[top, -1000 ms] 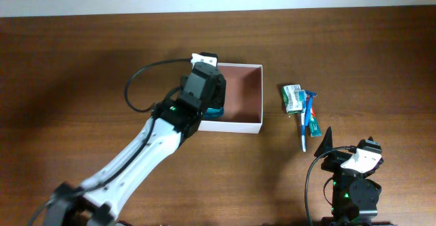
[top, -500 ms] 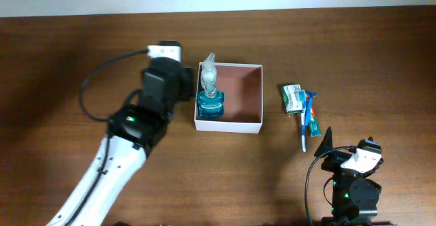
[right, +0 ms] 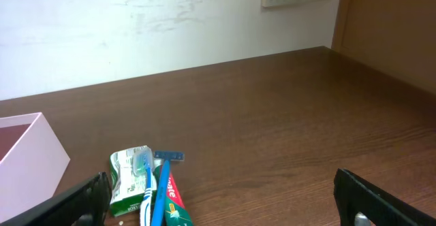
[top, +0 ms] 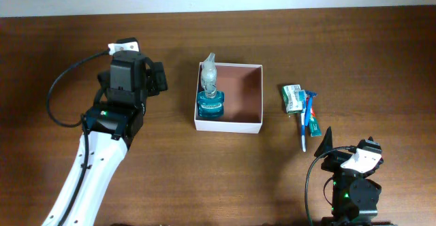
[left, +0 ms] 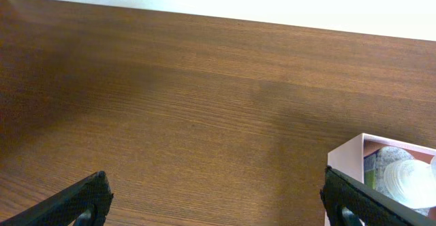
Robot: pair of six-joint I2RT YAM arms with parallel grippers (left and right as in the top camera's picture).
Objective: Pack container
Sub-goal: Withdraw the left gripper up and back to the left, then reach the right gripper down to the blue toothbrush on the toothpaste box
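Tabletop of brown wood is seen in all three views. The container is found just above the middle of the overhead frame, with its white walls square to the frame edges and its reddish-brown floor exposed. A bottle of blue liquid with a clear cap is kept inside it, against the left wall. Whether it stands upright or leans cannot be told.

The left jaws are carried at the end of the left arm, in the upper left of the overhead frame, to the left of the container and clear of it. In the left wrist view their fingertips are seen in the two lower corners, spread wide, with only tabletop between them and nothing gripped. A corner of the container, with the bottle cap inside, is caught at the lower right edge of that view.

The right jaws are held on the right arm at the lower right of the overhead frame. In the right wrist view they are likewise seen wide apart and empty. At the lower left of that view a green-and-white carton, a blue toothbrush and a tube are bunched together. Overhead, this bunch is seen right of the container, near it but not touching.
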